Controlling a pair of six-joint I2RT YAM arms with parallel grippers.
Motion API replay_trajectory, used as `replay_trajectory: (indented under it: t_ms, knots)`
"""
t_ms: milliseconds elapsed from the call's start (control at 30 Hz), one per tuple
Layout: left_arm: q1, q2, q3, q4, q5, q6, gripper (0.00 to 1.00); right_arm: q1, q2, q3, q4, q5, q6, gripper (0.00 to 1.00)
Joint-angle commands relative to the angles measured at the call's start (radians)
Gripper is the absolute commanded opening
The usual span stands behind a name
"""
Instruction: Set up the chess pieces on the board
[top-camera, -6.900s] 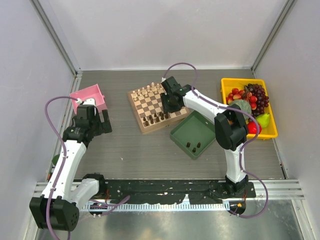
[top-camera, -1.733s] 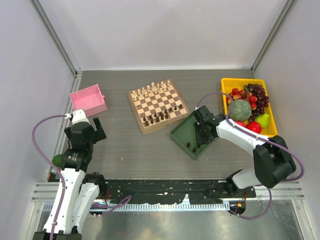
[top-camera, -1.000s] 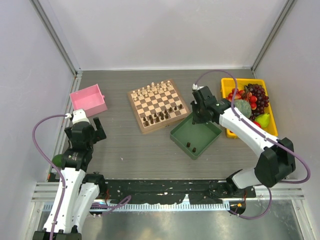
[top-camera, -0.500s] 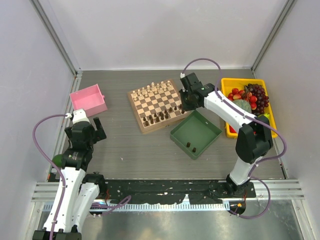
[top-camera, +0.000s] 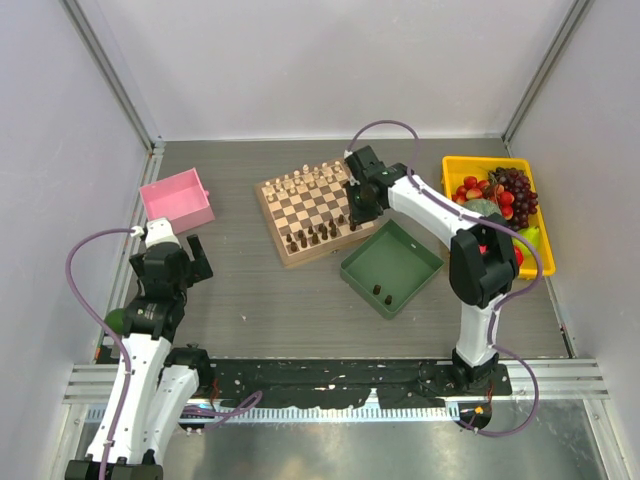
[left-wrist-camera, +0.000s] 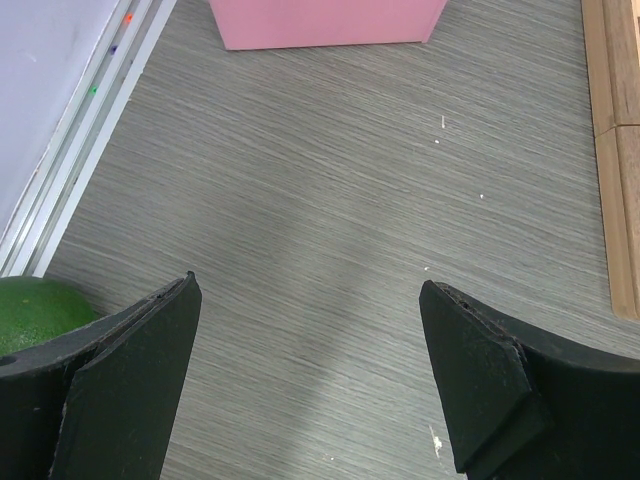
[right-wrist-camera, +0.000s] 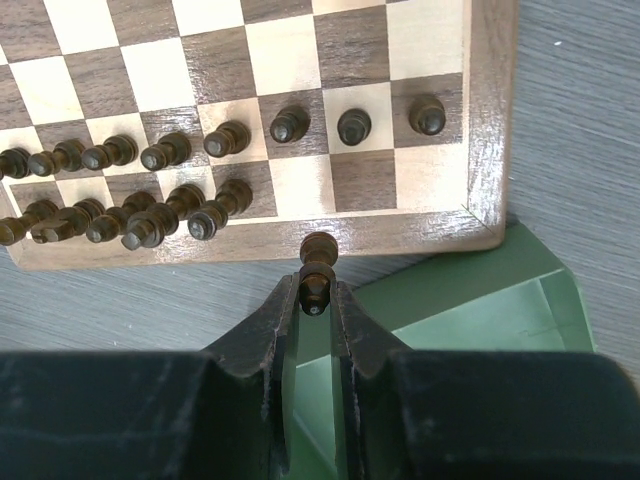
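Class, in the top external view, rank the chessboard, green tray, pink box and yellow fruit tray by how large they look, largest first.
1. yellow fruit tray
2. chessboard
3. green tray
4. pink box
All four rest on the same table, so nearness to the camera hardly affects the order.

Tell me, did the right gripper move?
Yes. The right gripper left the green tray and went up-left to the board's right edge, shut on a chess piece.
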Motion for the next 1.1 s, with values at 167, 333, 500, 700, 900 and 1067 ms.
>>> replay_trajectory:
  t_ms: [167, 333, 500, 700, 900, 1067]
  knots:
    - [0.006, 0.008, 0.035, 0.013, -0.013, 0.014, 0.99, 0.014, 0.080, 0.110, 0.001, 0.002, -0.031, 0.14]
    - [0.006, 0.013, 0.035, 0.013, -0.014, 0.013, 0.99, 0.013, 0.110, 0.147, -0.009, 0.010, -0.045, 0.14]
    - [0.005, 0.016, 0.038, 0.010, -0.019, 0.013, 0.99, 0.015, 0.138, 0.171, -0.013, 0.002, -0.045, 0.14]
    - [0.006, 0.017, 0.038, 0.010, -0.022, 0.014, 0.99, 0.021, 0.143, 0.174, -0.024, 0.002, -0.049, 0.15]
    - [0.005, 0.016, 0.038, 0.009, -0.019, 0.014, 0.99, 0.030, 0.138, 0.174, -0.030, 0.006, -0.055, 0.15]
    - [0.006, 0.019, 0.038, 0.007, -0.014, 0.014, 0.99, 0.031, 0.149, 0.176, -0.030, 0.006, -0.054, 0.16]
